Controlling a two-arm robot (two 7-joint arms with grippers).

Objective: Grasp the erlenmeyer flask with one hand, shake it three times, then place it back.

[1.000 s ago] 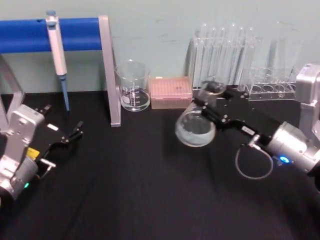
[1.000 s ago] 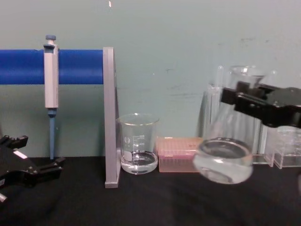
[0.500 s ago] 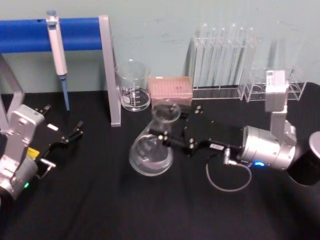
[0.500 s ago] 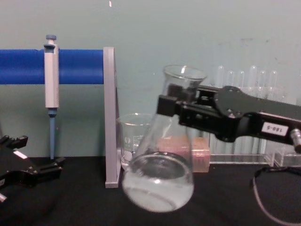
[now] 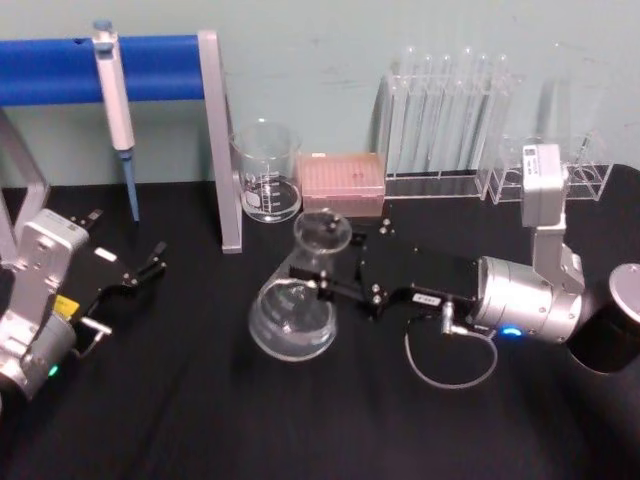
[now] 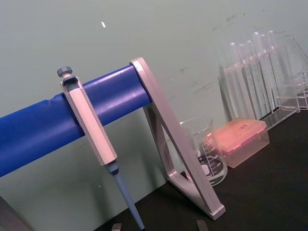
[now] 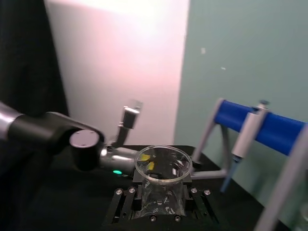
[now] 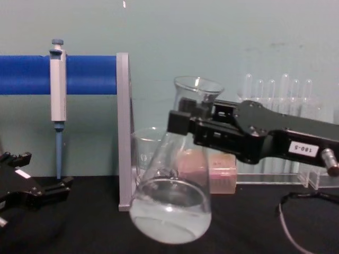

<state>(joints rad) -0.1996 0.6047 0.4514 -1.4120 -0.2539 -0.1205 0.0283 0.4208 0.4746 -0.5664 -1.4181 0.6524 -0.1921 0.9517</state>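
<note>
Looking at the head view, you have the right gripper [image 5: 318, 276] over the middle of the black table [image 5: 200, 420], its fingers clamped on the neck of the erlenmeyer flask [image 5: 290, 325]. The arm reaches in from 3 o'clock. The chest view shows the same grip: the right gripper [image 8: 192, 123] pinches the neck just under the flared lip, and the white label [image 8: 303, 149] reading 180-5 sits farther back on its black body.

Your flask [image 8: 169, 211] is tilted, mouth leaning toward 1 o'clock and rounded base swung toward 7 o'clock. Clear liquid lies pooled in the base. You cannot tell whether the low edge of the base touches the cloth.

In the right wrist view, the open mouth of the flask [image 7: 162, 164] sits between the two fingers [image 7: 126, 196].

From the flask in the head view, the beaker [image 5: 267, 172] stands at 11 o'clock against the wall, the pink tip box [image 5: 342, 182] at 12 o'clock just beside the beaker, and the test tube rack [image 5: 445, 120] at 1 o'clock. The pipette [image 5: 115, 105] hangs on the blue bar stand [image 5: 160, 66] at 10 o'clock.

Your left gripper [image 8: 42, 170] is parked at 9 o'clock, well apart from the flask, fingers spread and holding nothing.
</note>
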